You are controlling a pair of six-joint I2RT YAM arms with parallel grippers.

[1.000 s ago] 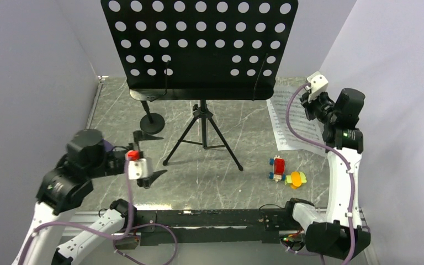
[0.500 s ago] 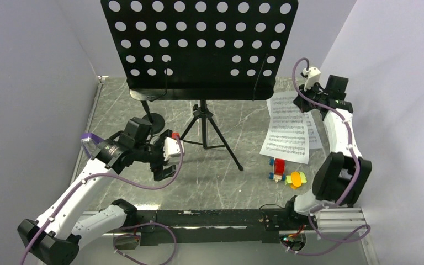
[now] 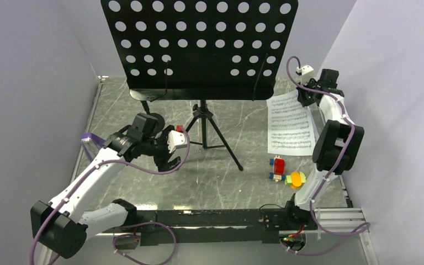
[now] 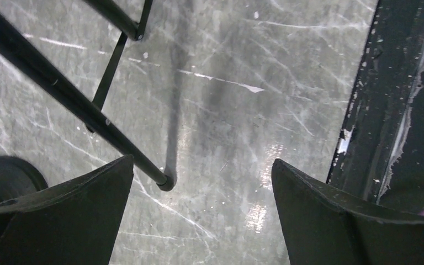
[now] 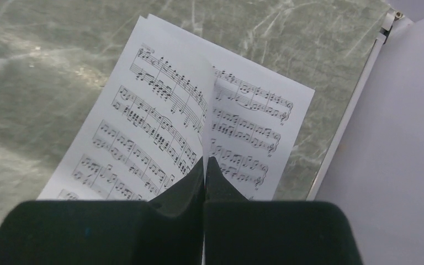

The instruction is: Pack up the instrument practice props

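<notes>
The black music stand (image 3: 199, 47) stands at the back centre on its tripod (image 3: 202, 138). My left gripper (image 3: 168, 163) is open and empty, above the table beside the tripod's left leg (image 4: 88, 113), whose foot (image 4: 165, 182) shows between the fingers (image 4: 61, 215). The microphone stand's round base (image 3: 153, 122) sits just behind that arm and shows in the left wrist view (image 4: 5, 176). The purple metronome (image 3: 91, 138) peeks out left of the arm. My right gripper (image 3: 308, 98) is shut on the edge of a sheet-music page (image 5: 160, 116), lifting it off the page below (image 5: 254, 127). The pages (image 3: 291, 124) lie at the right.
Red (image 3: 277, 165) and yellow-green (image 3: 296, 178) toy blocks lie in front of the pages. White walls close in left, right and back. A black rail (image 3: 210, 218) runs along the near edge and shows in the left wrist view (image 4: 397, 110).
My left arm came down beside the tripod's left leg. My right arm stretched farther back, and the top sheet-music page shifted with it.
</notes>
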